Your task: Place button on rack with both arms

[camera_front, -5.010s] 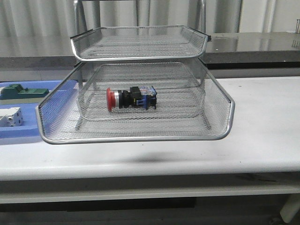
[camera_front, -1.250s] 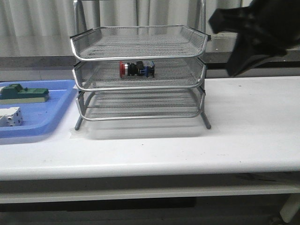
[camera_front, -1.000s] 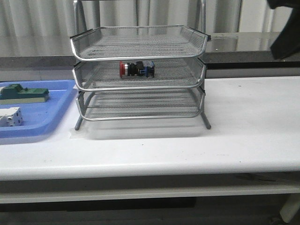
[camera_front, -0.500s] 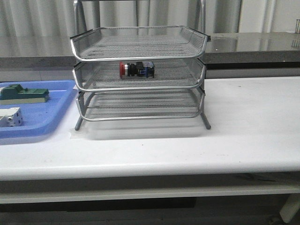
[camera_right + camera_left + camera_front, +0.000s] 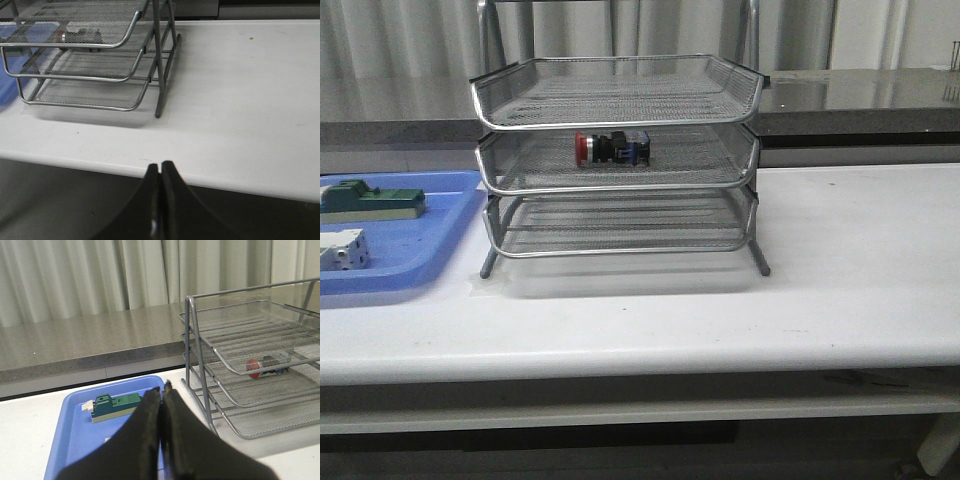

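The button, red cap pointing left, lies on its side in the middle tray of the silver wire rack. It also shows in the left wrist view as the button and dimly through the mesh in the right wrist view as the button. Neither arm appears in the front view. My left gripper is shut and empty, pulled back over the blue tray, well away from the rack. My right gripper is shut and empty near the table's front edge, clear of the rack.
A flat blue tray lies left of the rack, holding a green block and a white block. A grey counter ledge and curtains run behind the white table.
The middle tray, pulled out five seconds ago, is now slid in with the button on it. The right arm, at upper right a second ago, has left the front view.
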Controlling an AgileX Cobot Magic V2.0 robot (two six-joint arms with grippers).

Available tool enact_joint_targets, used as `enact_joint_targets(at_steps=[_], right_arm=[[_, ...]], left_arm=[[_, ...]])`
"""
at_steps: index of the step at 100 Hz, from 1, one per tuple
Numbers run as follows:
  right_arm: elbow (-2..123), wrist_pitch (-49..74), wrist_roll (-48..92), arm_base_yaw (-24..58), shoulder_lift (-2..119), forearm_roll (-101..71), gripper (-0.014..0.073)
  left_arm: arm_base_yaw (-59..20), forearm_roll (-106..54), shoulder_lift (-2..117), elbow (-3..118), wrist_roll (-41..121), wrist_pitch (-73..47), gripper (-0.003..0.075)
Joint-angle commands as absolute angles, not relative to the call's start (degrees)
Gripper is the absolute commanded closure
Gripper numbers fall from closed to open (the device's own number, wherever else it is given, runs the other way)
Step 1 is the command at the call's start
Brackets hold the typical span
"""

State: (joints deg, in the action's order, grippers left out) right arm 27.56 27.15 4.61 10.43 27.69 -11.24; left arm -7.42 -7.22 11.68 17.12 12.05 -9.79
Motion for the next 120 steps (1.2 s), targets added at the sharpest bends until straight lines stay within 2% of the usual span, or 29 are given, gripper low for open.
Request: enact_joint_targets(at_steps=[1,36,50,79,120], right_arm=[[29.0,23.5,4.9,10.0,27.8,-11.0,0.0651],[28.4,23.0,4.9,10.0,27.8,-10.4,0.0651],[25.4,19.0,4.5,10.0,25.9,-8.4,0.0651],[16.2,13.1,-3.3,9.2,14.4,-0.5,0.0651],[2.9,6.4,-3.7,5.7,-1.9,-0.5,0.0651]], left_arm=[[-7.3,-7.8,12.2,18.6,11.5,-4.8,0.0741],[-7.3,-7.8,12.2,18.6,11.5,-4.8,0.0741],[-7.3,-7.8,12.2,18.6,11.5,-4.8,0.0741],[-7.3,-7.8,12.2,18.6,11.5,-4.8,0.0741],[-7.3,-7.8,12.2,18.6,11.5,-4.8,0.0741]])
